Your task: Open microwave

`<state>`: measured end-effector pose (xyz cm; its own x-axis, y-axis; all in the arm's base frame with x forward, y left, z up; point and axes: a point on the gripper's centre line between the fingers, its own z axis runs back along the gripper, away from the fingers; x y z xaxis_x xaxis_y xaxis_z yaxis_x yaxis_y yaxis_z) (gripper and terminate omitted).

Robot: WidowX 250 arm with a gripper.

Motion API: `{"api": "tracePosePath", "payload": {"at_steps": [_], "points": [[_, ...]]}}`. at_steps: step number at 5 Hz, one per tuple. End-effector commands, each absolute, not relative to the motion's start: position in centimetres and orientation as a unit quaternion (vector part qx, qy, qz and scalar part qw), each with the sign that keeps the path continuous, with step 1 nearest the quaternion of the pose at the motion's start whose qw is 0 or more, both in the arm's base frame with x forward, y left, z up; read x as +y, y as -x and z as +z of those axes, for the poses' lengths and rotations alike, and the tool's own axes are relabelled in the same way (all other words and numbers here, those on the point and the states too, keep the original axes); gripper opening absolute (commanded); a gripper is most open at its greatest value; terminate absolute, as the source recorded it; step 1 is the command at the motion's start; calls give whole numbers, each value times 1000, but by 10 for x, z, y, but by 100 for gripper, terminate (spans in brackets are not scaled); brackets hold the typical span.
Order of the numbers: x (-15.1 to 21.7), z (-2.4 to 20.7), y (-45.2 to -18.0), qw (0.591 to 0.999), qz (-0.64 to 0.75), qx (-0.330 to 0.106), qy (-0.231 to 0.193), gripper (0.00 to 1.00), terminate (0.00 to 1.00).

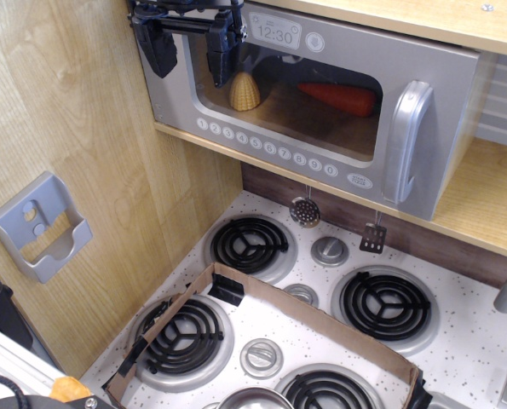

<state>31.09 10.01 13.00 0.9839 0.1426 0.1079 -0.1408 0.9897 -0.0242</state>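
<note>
The toy microwave (321,111) sits on a wooden shelf above the stove. Its grey door is closed, with a rectangular window, a clock display reading 12:30 (275,34) and a row of round number buttons (266,145) under the window. The chunky vertical grey handle (406,141) is at the door's right side. Through the window I see a yellow corn piece (244,92) and an orange carrot (340,96). My black gripper (191,47) hangs in front of the door's upper left corner, far left of the handle. Its fingers are apart and hold nothing.
A toy stove top (458,358) with four black coil burners and grey knobs lies below. A cardboard strip (321,319) crosses it. A small grey bracket with two holes (42,226) is on the left wooden wall. A toy strainer (305,211) and spatula (373,237) hang under the shelf.
</note>
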Motion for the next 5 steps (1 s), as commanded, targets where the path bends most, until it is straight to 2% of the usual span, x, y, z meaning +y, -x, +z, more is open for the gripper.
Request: {"api": "tracePosePath", "payload": {"at_steps": [1,3,5], "points": [[100,130,-311,996,71,-55,8,100,0],[74,127,-288,991,83,-106,-9,100,0],[30,105,-269,983,94,-158,-11,100,0]]}}
